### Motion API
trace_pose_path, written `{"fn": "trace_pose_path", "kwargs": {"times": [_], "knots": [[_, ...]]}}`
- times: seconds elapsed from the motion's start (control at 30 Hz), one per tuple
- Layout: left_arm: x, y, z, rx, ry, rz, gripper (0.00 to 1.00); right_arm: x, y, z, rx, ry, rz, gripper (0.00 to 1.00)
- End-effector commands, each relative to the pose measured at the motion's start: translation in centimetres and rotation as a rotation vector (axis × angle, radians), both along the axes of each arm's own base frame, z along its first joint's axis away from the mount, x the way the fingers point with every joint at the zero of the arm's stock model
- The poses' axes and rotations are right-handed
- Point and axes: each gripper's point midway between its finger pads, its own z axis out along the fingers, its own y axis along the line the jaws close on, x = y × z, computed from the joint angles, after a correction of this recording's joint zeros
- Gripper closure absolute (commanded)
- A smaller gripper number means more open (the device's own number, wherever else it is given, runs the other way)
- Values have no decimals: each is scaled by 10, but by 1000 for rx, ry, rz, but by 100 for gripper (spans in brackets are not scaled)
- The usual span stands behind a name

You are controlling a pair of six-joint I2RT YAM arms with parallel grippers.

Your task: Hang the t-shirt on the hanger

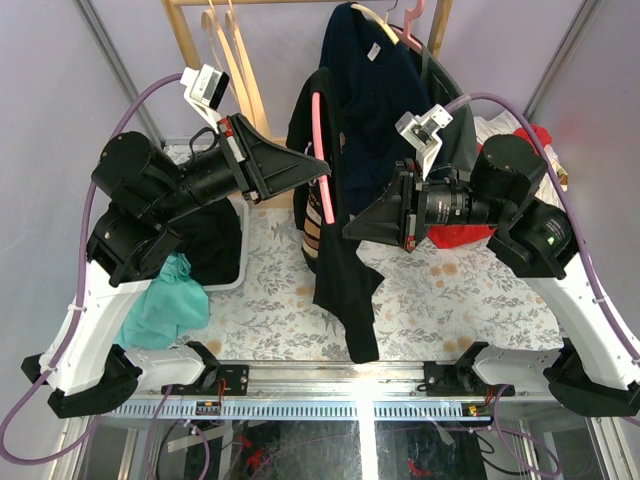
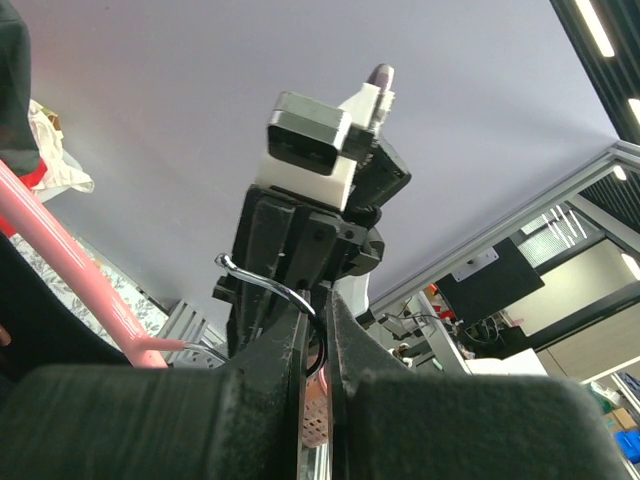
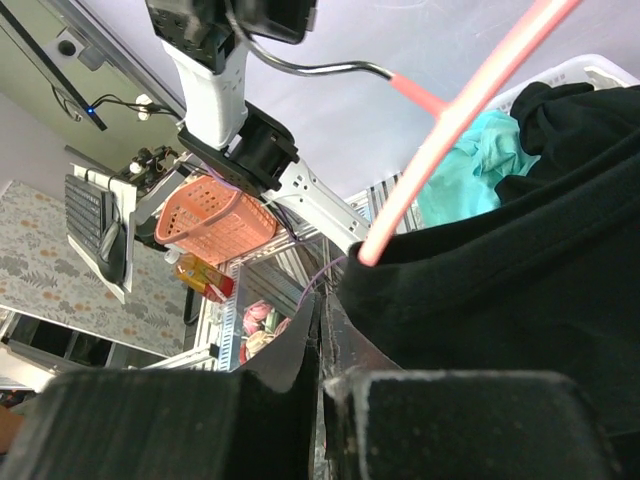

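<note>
While both arms reach inward, the left gripper (image 1: 322, 168) clamps the hanger (image 1: 318, 130) by its metal hook (image 2: 262, 282). The right gripper (image 1: 350, 230) is fully closed at the t-shirt (image 1: 340, 275); whether it pinches fabric cannot be told. Hanger axis runs near-to-far; the t-shirt drapes over it above the table (image 1: 450, 290).

Most of the hanger (image 1: 322, 160) in plain sight at the t-shirt (image 1: 338, 275).

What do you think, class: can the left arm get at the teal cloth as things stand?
Probably not yet. The teal cloth lies in the open near its base, but the left end effector is shut on the hanger and must let go first.
</note>
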Motion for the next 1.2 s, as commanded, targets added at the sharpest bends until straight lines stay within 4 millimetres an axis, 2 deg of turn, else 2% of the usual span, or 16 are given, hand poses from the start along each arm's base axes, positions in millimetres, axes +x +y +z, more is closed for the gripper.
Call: {"fn": "trace_pose_path", "kwargs": {"times": [0.0,0.13,0.2,0.27,0.4,0.6,0.73,1.0,1.17], "knots": [[-2,6,21,-62,-120,22,100,-15,-13,21,35,-38,11,97],[-4,6,23,-66,-125,15,100,6,-19,3,-53,-53,-115,62],[-7,8,26,-73,-131,9,100,17,-21,-7,-92,-56,-173,51],[-12,9,29,-80,-134,-10,100,27,-21,-16,-119,-58,-215,46],[-21,10,32,-88,-141,-54,100,34,-12,-21,-119,-39,-199,43],[-31,11,28,-79,-144,-95,100,36,-9,-6,-37,-1,-146,41],[-34,12,26,-80,-146,-106,100,46,-8,-6,-18,33,-147,41],[-27,7,19,-67,-140,-98,100,42,-3,-3,18,79,-82,41],[-16,-2,12,-67,-127,-107,100,42,1,-15,1,132,-65,43]]}}
